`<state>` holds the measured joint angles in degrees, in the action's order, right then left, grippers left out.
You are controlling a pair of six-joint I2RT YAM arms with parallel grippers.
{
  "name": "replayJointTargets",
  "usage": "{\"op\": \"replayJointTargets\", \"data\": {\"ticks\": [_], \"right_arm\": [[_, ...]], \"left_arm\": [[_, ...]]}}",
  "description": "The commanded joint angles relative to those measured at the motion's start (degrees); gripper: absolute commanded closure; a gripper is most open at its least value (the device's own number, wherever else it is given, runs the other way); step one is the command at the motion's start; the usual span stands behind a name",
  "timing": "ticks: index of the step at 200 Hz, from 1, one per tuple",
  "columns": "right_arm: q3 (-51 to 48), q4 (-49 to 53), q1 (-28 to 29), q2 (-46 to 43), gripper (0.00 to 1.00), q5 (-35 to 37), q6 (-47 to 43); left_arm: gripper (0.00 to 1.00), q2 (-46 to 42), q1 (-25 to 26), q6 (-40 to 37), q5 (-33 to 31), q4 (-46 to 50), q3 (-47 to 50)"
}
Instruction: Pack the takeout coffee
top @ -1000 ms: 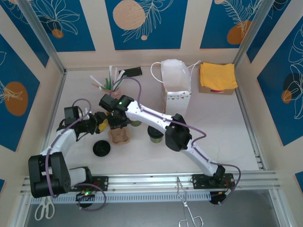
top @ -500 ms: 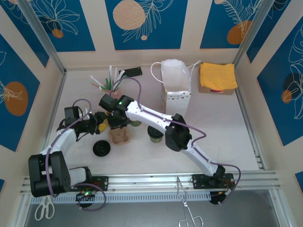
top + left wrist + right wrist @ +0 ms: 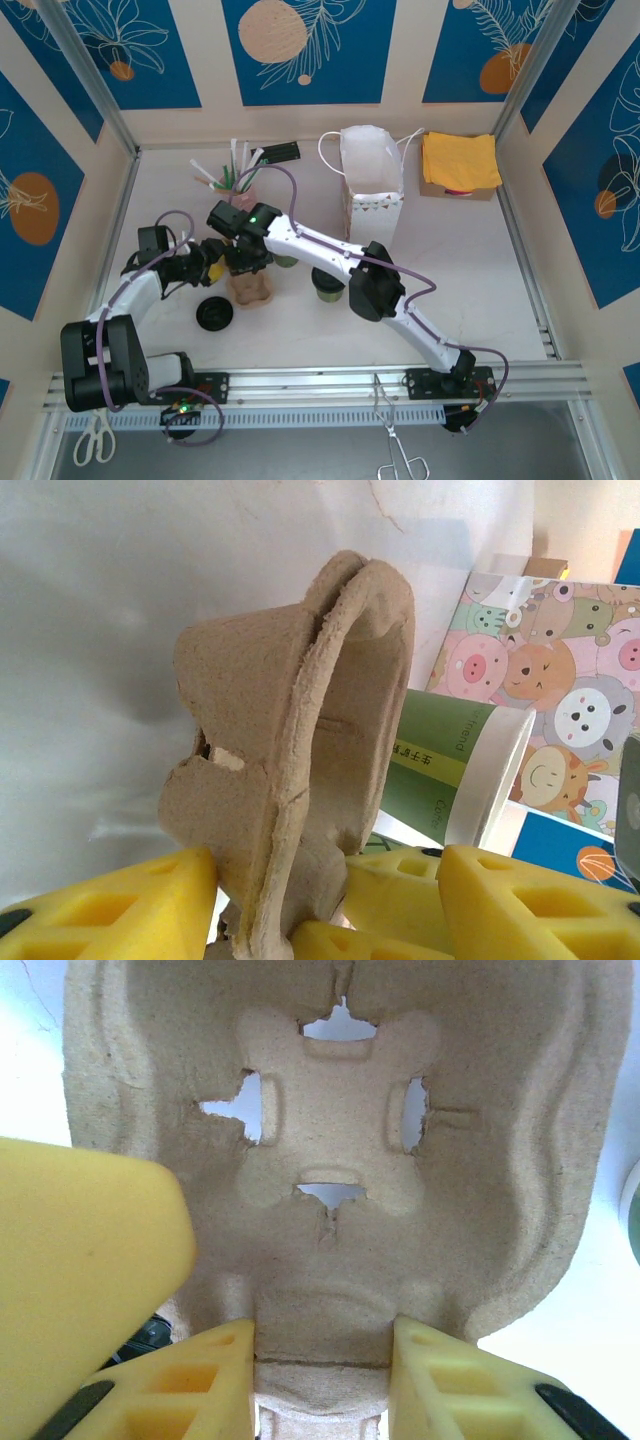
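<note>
Blue wall panels with white leaf outlines and orange discs ring a matte white tabletop (image 3: 480,280). Left of its centre sits the pulp cup carrier (image 3: 250,288), tan and fibrous, with both arms converging on it.

Seen from the right wrist, the carrier's surface is rough moulded paper. A rounded well holds a cross-shaped pocket whose four slots have ragged, torn edges. The right fingers (image 3: 450,1380), yellow ribbed blocks, pinch the narrow bridge between the carrier's two wells, one pressed against each side. A large, smooth yellow pad belonging to the other arm crowds in at the left of that view.

In the left wrist view the left fingers (image 3: 110,910) are spread wide, and the carrier's thin curved wall rises edge-on between them. Behind the carrier is a green paper cup (image 3: 450,770) with a white rolled rim and a lighter green band of print.

Farther back stands a white paper bag (image 3: 372,175) with cord handles, open at the top and printed with cartoon animals all over its side. A flat black round lid (image 3: 214,314) lies just beside the carrier on its near left. A folded yellow cloth (image 3: 460,160) rests in the far right corner.
</note>
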<state>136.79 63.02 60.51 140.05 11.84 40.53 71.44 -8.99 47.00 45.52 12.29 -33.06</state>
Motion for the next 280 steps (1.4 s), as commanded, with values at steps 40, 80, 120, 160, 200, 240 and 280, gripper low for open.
{"op": "replayJointTargets", "data": {"ticks": [40,80,120,160,200,240,280], "right_arm": [[-2.12,-0.04,-0.60,-3.49,0.68,-1.92,-0.14],[-3.95,-1.41,-1.42,-4.33,0.68,-3.98,-0.24],[-4.60,-2.25,-2.01,-4.43,0.68,-4.70,0.08],[-4.65,-2.38,-2.22,-4.35,0.68,-4.79,-0.08],[-5.04,-2.95,-2.61,-4.41,0.68,-5.22,-0.45],[-5.13,-3.61,-3.05,-4.15,0.68,-5.98,-0.46],[-4.82,-3.61,-3.45,-3.72,0.68,-6.53,0.39]], "left_arm": [[0.38,-2.44,-0.67,-5.49,-4.00,8.53,-4.58],[0.38,-2.62,-0.74,-8.38,-6.08,13.64,-8.39],[0.38,-3.90,-0.68,-6.55,-3.32,13.15,-6.60],[0.38,-7.78,-0.59,-3.80,-0.58,14.10,-4.53],[0.39,-13.31,-0.62,-0.86,1.11,15.72,-1.58],[0.41,-18.53,-0.59,0.98,1.86,18.13,1.34],[0.41,-22.97,-0.41,1.45,3.69,20.37,3.82]]}}
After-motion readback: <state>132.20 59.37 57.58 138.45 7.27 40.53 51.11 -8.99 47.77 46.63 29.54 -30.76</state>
